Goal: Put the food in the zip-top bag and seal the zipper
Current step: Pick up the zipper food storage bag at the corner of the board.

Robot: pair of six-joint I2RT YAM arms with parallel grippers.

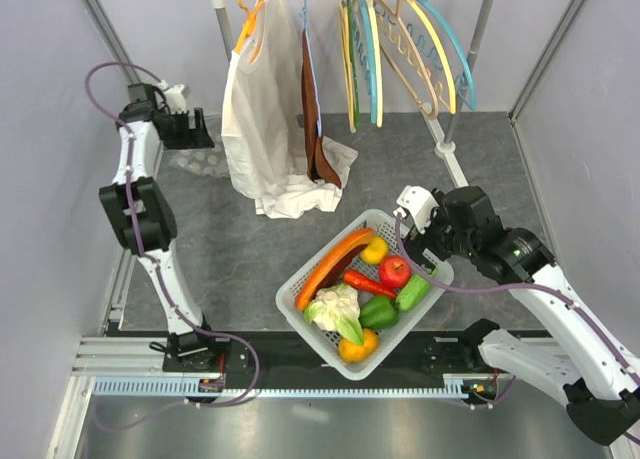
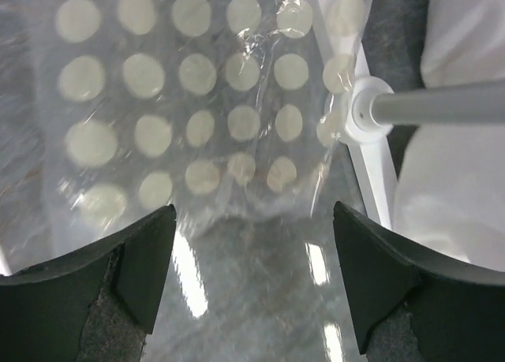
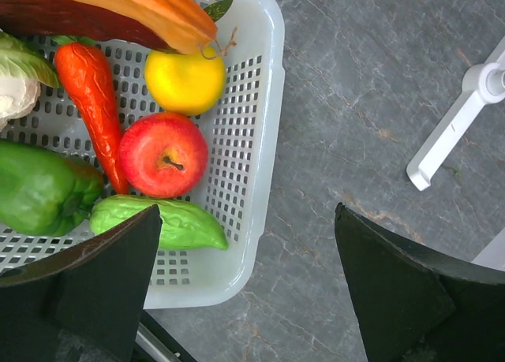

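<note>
The clear zip-top bag (image 1: 203,163) with white dots lies flat at the far left of the table. In the left wrist view the bag (image 2: 197,117) covers the upper left and middle, and I cannot make out its zipper. My left gripper (image 1: 190,129) is open and empty just above the bag's near part (image 2: 254,244). The food lies in a white lattice basket (image 1: 300,279): red apple (image 3: 163,154), yellow pepper (image 3: 185,80), green cucumber (image 3: 170,224), green pepper (image 3: 39,188), red chili (image 3: 91,94), long orange piece (image 3: 134,7). My right gripper (image 1: 418,229) is open and empty over the basket's right rim (image 3: 248,244).
A clothes rack stands at the back with a white garment (image 1: 262,129), a brown cloth and coloured hangers (image 1: 400,49). Its white foot (image 2: 371,110) runs beside the bag and also shows in the right wrist view (image 3: 454,129). Grey walls close in both sides.
</note>
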